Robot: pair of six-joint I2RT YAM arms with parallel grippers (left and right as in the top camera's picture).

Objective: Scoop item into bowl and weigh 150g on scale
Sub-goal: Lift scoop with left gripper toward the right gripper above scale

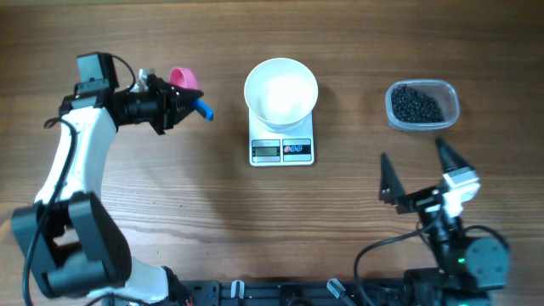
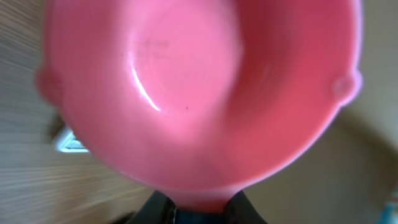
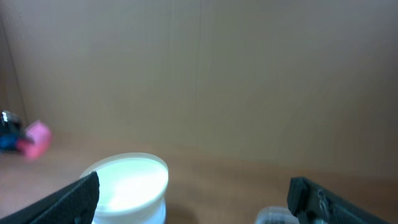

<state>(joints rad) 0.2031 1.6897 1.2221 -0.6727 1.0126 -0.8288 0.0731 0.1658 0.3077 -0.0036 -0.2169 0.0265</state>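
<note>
Two arms are sitting at your wooden table (image 1: 187, 221), and you are reading the scene from its left side. Your left gripper (image 1: 177, 106) is hovering over the left part of the table, pointing toward the centre. Its jaws are clenched on the pink scoop (image 1: 184, 80). The scoop's blue handle (image 1: 204, 110) is sticking out past the fingertips toward the scale. In the left wrist view the scoop (image 2: 199, 93) is filling almost the whole frame and showing you its glossy pink inside. The dark fingers (image 2: 152, 211) are just peeking in at the bottom edge.

Moving right, the white bowl (image 1: 281, 89) is sitting on the scale (image 1: 282, 150). It is covering the scale's back part and leaving the front strip with the grey display and buttons showing. The digits are too small for you to read. The right wrist view is catching the bowl (image 3: 130, 180) low in the frame, and the scoop (image 3: 34, 140) is showing as a blurred pink spot at the frame's left edge.

Further right, the black beads (image 1: 416, 105) are lying in a loose heap inside the clear plastic tub (image 1: 456, 95), which is standing well apart from the scale.

Below the tub in the overhead view, your right gripper (image 1: 416, 166) is hanging near it without touching. Its jaws are spread wide and gripping nothing. In its own wrist view the two dark fingers (image 3: 74, 199) are framing the lower corners, far apart.
</note>
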